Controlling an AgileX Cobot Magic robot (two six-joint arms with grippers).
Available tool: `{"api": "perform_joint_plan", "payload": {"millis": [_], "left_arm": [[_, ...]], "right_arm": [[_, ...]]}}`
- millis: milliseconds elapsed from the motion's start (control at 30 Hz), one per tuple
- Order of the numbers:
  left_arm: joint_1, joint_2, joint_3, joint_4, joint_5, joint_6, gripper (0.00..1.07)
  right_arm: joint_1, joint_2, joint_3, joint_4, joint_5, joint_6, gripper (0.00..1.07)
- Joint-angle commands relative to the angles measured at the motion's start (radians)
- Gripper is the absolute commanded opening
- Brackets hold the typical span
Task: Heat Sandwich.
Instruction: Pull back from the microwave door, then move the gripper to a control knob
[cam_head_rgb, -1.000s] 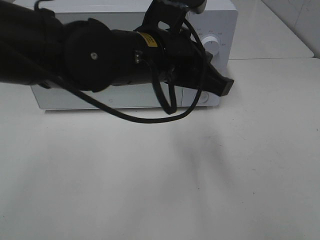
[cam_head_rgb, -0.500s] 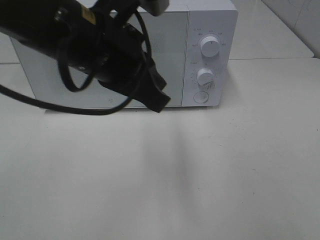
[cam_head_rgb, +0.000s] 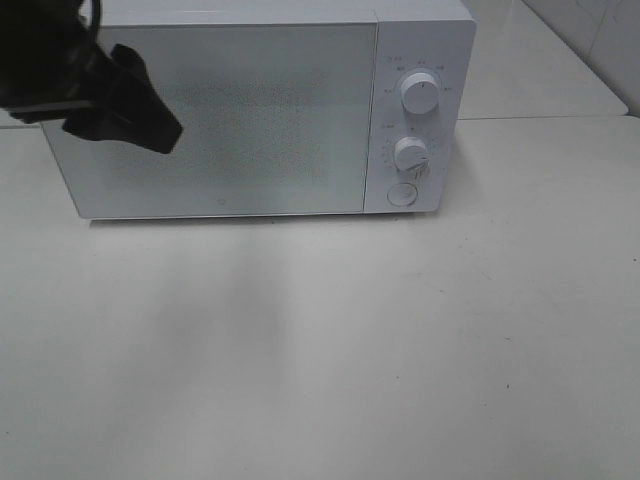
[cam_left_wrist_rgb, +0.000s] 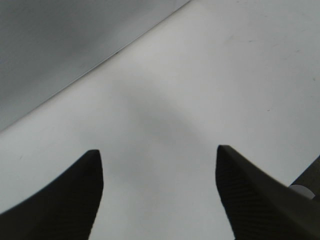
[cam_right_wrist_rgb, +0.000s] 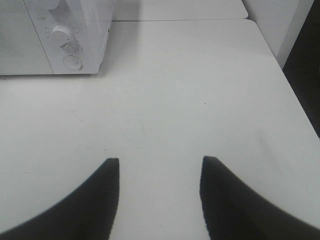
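- Left tool (cam_left_wrist_rgb: 159, 150) is spread wide with nothing between its fingers. It hangs over bare tabletop (cam_left_wrist_rgb: 210, 75) just in front of the microwave (cam_head_rgb: 260, 110).
- In the high view, the left arm (cam_head_rgb: 60, 60) crosses the microwave's front at the end far from the controls.
- Right tool (cam_right_wrist_rgb: 160, 159) is also spread and empty. It sits over the tabletop well in front of the microwave, on the control-panel side.
- No view shows the sandwich. The microwave door (cam_head_rgb: 230, 120) is shut and its speckled front hides the inside, so I cannot tell whether the sandwich is in there.
- Nothing is on the tabletop before the microwave and neither tool carries anything. I judge that the step in hand concerns the controls, not carrying the sandwich.
- If the sandwich is inside, the next move is to set the heat or time. A tool would go to the upper knob (cam_head_rgb: 421, 92) or the lower knob (cam_head_rgb: 411, 153), close its fingers squarely around it and twist without slipping. The right tool looks better placed.
- If not, the round button (cam_head_rgb: 401, 195) under the knobs likely releases the door and needs a straight, centred push.
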Motion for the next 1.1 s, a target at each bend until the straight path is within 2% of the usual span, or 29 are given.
{"api": "perform_joint_plan", "payload": {"millis": [33,100,167,200,267,367,400,533,767,867,933,1100], "left_arm": [[0.131,-0.029,-0.008,0.041,0.112,-0.079,0.68],[0.158,-0.034,-0.008,0.043,0.132,-0.079,0.68],[0.217,-0.044,-0.007,0.044,0.163,-0.079,0.68],[0.28,-0.057,-0.007,0.044,0.194,-0.079,0.68],[0.309,-0.065,-0.007,0.044,0.206,-0.079,0.68],[0.415,-0.089,0.006,0.053,0.318,-0.088,0.68],[0.415,-0.089,0.006,0.053,0.318,-0.088,0.68],[0.527,-0.156,0.071,0.075,0.37,-0.126,0.68],[0.562,-0.304,0.187,0.118,0.363,-0.152,0.68],[0.562,-0.427,0.282,0.146,0.373,-0.183,0.68],[0.562,-0.454,0.301,0.15,0.377,-0.184,0.68],[0.562,-0.659,0.443,0.151,0.397,-0.184,0.68]], "right_arm": [[-0.004,-0.03,0.001,-0.009,-0.003,0.0,0.51],[-0.004,-0.03,0.001,-0.009,-0.003,0.001,0.51],[-0.004,-0.03,0.001,-0.009,-0.003,0.001,0.51],[-0.004,-0.03,0.001,-0.009,-0.003,0.001,0.51],[-0.004,-0.03,0.001,-0.009,-0.003,0.001,0.51],[-0.004,-0.03,0.001,-0.012,-0.003,0.001,0.51],[-0.004,-0.03,0.001,-0.012,-0.003,0.001,0.51],[-0.004,-0.03,0.001,-0.013,-0.003,0.001,0.51],[-0.004,-0.03,0.001,-0.013,-0.003,0.001,0.51],[-0.004,-0.03,0.001,-0.013,-0.003,0.001,0.51],[-0.004,-0.03,0.001,-0.013,-0.003,0.001,0.51],[-0.004,-0.03,0.001,-0.013,-0.003,0.001,0.51]]}}
